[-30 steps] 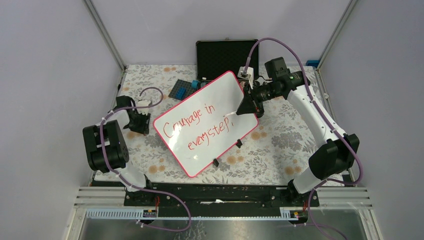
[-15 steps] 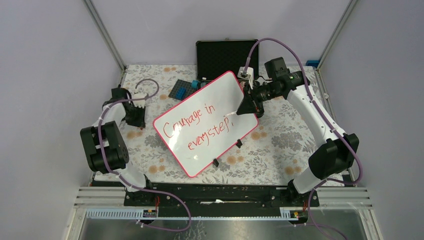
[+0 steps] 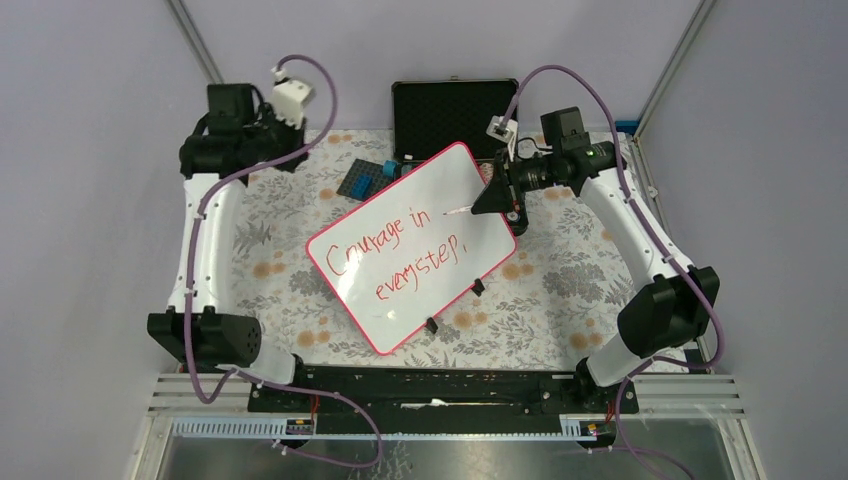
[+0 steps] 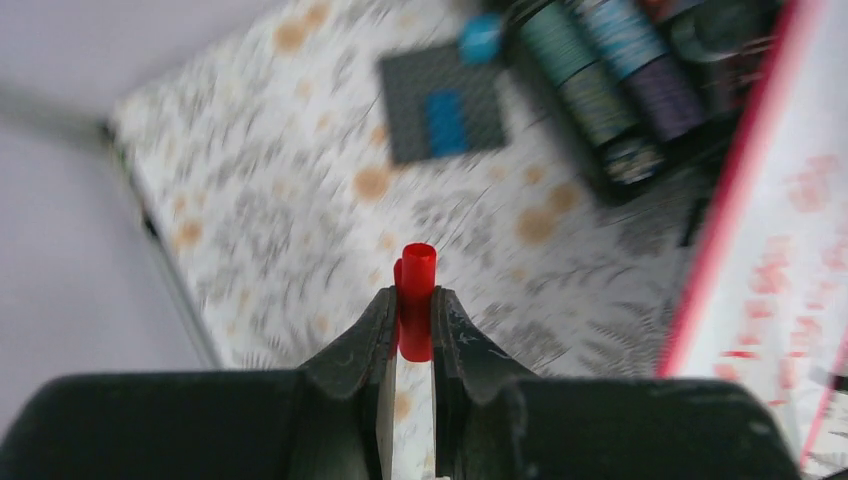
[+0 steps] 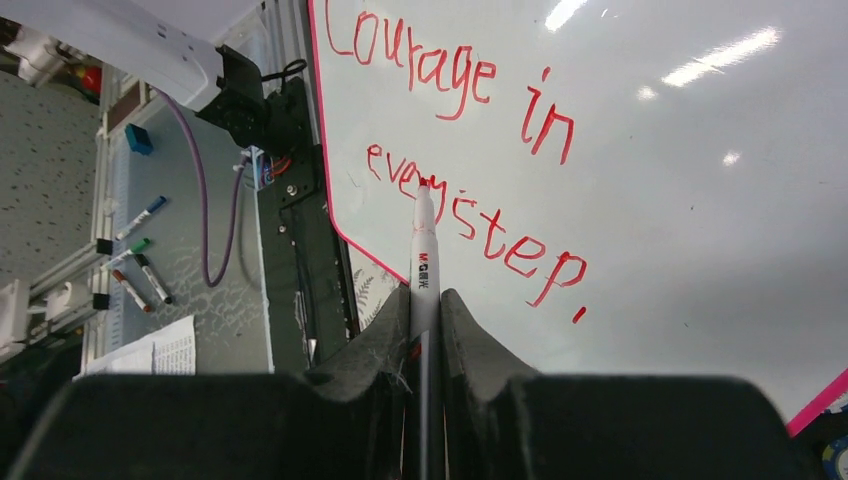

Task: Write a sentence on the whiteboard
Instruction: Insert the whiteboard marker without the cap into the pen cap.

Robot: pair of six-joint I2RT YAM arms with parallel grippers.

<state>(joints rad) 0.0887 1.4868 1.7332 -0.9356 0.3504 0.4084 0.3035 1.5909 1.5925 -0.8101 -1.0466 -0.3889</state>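
The whiteboard (image 3: 445, 185) lies at a slant mid-table, pink-red framed, with the sentence (image 3: 395, 250) in red on two lines, "Courage in every step,". My right gripper (image 3: 492, 200) hovers over the board's far right corner, shut on a white marker (image 5: 424, 240) whose red tip points at the sentence (image 5: 470, 150); the tip looks raised off the whiteboard (image 5: 680, 130). My left gripper (image 3: 292, 148) is raised at the far left. In the left wrist view this gripper (image 4: 415, 297) is shut on a small red marker cap (image 4: 417, 265), with the whiteboard (image 4: 790, 230) at the right edge.
An open black case (image 3: 453, 115) stands at the back. A dark studded plate (image 3: 362, 180) with a blue piece lies next to the board's far corner, beside several coloured spools (image 4: 600, 70). Two black clips (image 3: 478, 287) sit on the board's right edge. Metal frame posts border the table.
The left arm has swung up from the table's left side to the far left corner, carrying the red cap. The right gripper and marker have shifted slightly up and back.
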